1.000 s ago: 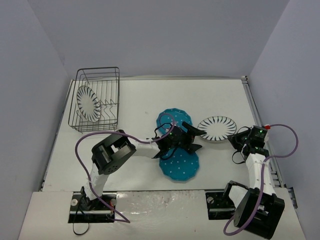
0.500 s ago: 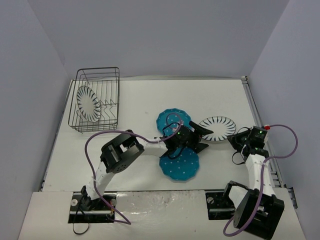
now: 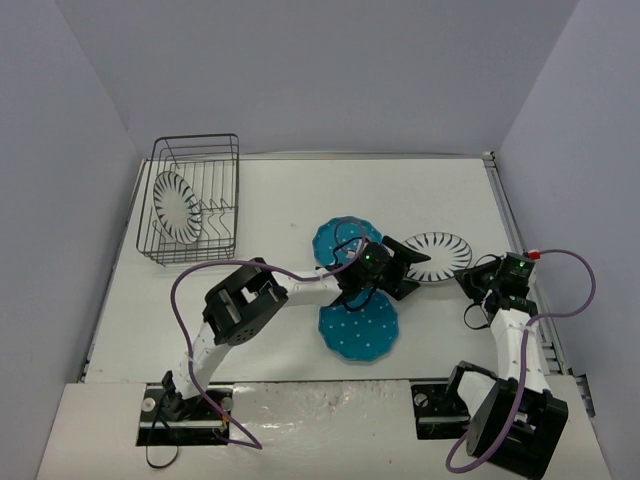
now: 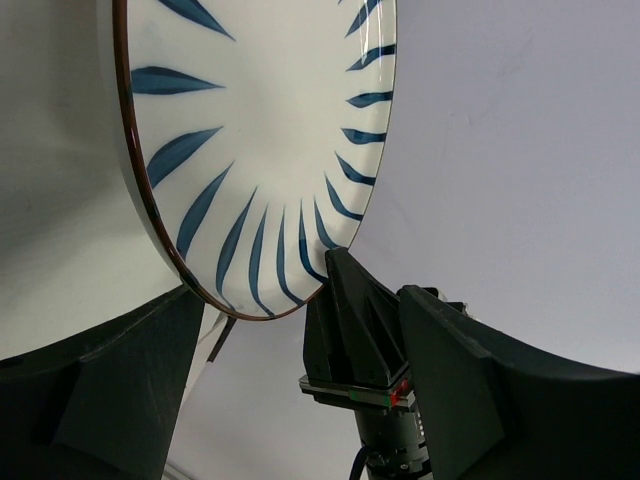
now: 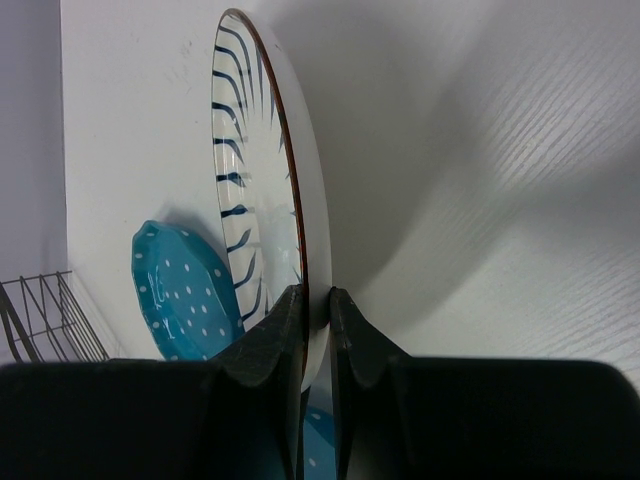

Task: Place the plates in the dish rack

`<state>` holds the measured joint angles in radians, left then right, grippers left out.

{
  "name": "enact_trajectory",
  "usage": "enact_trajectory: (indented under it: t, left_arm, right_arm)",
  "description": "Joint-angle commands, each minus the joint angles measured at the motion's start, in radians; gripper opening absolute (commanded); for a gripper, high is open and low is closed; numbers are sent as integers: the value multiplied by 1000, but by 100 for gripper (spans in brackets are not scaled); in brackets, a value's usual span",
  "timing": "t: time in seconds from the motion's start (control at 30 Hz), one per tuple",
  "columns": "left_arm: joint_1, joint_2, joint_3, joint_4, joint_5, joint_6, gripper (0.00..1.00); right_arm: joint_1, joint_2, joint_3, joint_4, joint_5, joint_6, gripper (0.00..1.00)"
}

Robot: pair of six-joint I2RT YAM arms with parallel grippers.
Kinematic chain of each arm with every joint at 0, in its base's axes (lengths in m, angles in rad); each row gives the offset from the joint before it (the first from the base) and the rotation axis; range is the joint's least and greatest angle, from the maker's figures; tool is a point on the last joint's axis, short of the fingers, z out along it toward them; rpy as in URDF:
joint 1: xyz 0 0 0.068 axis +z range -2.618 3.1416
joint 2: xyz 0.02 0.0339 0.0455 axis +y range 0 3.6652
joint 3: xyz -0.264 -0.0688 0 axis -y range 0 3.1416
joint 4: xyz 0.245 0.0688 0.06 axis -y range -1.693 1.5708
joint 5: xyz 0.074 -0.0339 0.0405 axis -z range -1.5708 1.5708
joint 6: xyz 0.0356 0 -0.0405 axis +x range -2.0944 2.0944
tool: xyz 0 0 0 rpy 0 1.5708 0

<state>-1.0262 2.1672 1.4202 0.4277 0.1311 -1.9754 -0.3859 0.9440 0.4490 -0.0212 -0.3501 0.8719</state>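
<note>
**Work area, top view.** The dish rack (image 3: 190, 205) is standing in the upper left of the frame on the white table (image 3: 280, 190). One striped plate (image 3: 177, 207) is standing on edge inside the rack, against its left side. Two teal plates are lying near the centre of the frame. The upper teal plate (image 3: 338, 238) is partly covered by the left arm. The lower teal plate (image 3: 358, 328) is lying just below it. The second striped plate (image 3: 438, 255) is sitting right of centre, between the two grippers.

**Right gripper.** The right gripper (image 3: 472, 279) is reaching in from the lower right. In the right wrist view, its fingers (image 5: 285, 320) are clamping the rim of the second striped plate (image 5: 262, 190), one on each face. In that view a teal plate (image 5: 185, 290) is showing at the lower left, and a corner of the rack (image 5: 40, 315) is showing at the left edge.

**Left gripper.** The left gripper (image 3: 415, 275) is sitting at the left edge of the same plate with its jaws spread apart. In the left wrist view, the plate (image 4: 240, 140) is filling the upper left, and its lower rim is lying between the two spread fingers (image 4: 110, 380). Whether either finger is touching the rim cannot be determined. The right gripper (image 4: 360, 340) is appearing at the lower centre of that view, at the plate's far rim.
</note>
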Motion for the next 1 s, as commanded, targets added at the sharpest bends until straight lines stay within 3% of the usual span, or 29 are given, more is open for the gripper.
enact_trajectory:
  t: [0.0, 0.97]
  left_arm:
    - [-19, -8, 76, -26, -13, 4, 74]
    - [-30, 96, 194, -72, -57, 14, 65]
  right_arm:
    - [-5, -44, 14, 146, -84, 43, 0]
    - [-5, -78, -17, 148, -118, 52, 0]
